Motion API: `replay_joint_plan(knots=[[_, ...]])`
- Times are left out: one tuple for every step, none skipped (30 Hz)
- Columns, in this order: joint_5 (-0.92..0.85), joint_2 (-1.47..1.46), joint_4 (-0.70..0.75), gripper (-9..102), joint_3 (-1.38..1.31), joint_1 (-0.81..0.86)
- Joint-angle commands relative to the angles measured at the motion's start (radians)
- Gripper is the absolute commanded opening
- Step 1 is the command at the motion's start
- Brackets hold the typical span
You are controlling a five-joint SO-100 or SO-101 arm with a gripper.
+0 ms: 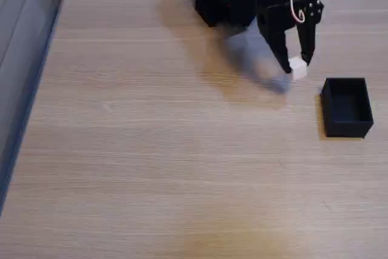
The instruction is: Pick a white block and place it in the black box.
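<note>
Fixed view: the black two-finger gripper point(295, 65) is clamped on the small plain white block point(297, 68), held above the light wood-grain table point(151, 150) with its grey shadow at seven o'clock below. The matte black open-topped rectangular box point(347, 107) sits at four o'clock from the block, apart from it, with bare tabletop between them.

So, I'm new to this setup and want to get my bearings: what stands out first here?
The black end effector at upper right of the fixed view, with the white block pinched between its fingers above the wooden table. Just right of it and lower in the picture sits the black box, open-topped and apparently empty.
</note>
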Motion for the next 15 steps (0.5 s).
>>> replay_joint_plan(knots=[[0.026, -0.029, 0.032, 0, -0.120, -0.094], [0.034, -0.049, 0.032, 0, -0.150, -0.118], [0.043, -0.072, 0.029, 0, -0.179, -0.141], [0.049, -0.100, 0.028, 0, -0.212, -0.163], [0.058, -0.137, 0.026, 0, -0.247, -0.181], [0.067, -0.173, 0.021, 0, -0.281, -0.196], [0.074, -0.210, 0.015, 0, -0.313, -0.209], [0.080, -0.249, 0.008, 0, -0.344, -0.219], [0.086, -0.290, 0.000, 0, -0.373, -0.225], [0.086, -0.330, -0.002, 0, -0.402, -0.230], [0.081, -0.367, -0.011, 0, -0.425, -0.232], [0.080, -0.402, -0.021, 0, -0.445, -0.232], [0.077, -0.436, -0.038, 0, -0.463, -0.225], [0.064, -0.465, -0.052, 0, -0.477, -0.219], [0.055, -0.488, -0.071, 0, -0.488, -0.212]])
